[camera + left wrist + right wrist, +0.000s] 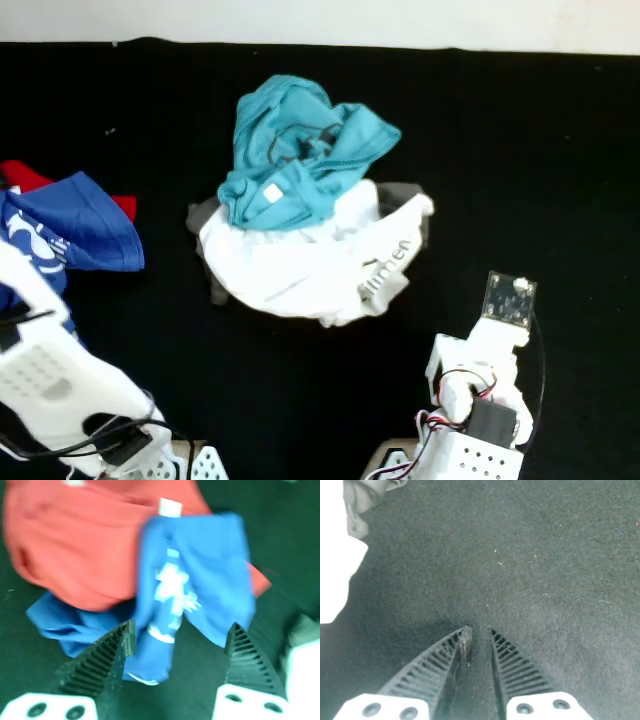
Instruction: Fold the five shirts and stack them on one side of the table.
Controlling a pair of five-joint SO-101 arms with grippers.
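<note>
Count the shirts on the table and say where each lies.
5: teal shirt atop white shirt mid-table, grey shirt peeking from under them; blue shirt over red shirt at the high view's left. Others could be hidden.

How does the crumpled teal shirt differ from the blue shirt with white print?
The crumpled teal shirt lies bunched on a white shirt in the middle of the black table; the blue shirt with white print lies over a red shirt at its side. The teal one shows only a small white label, the blue one a print. Both are unfolded.
</note>
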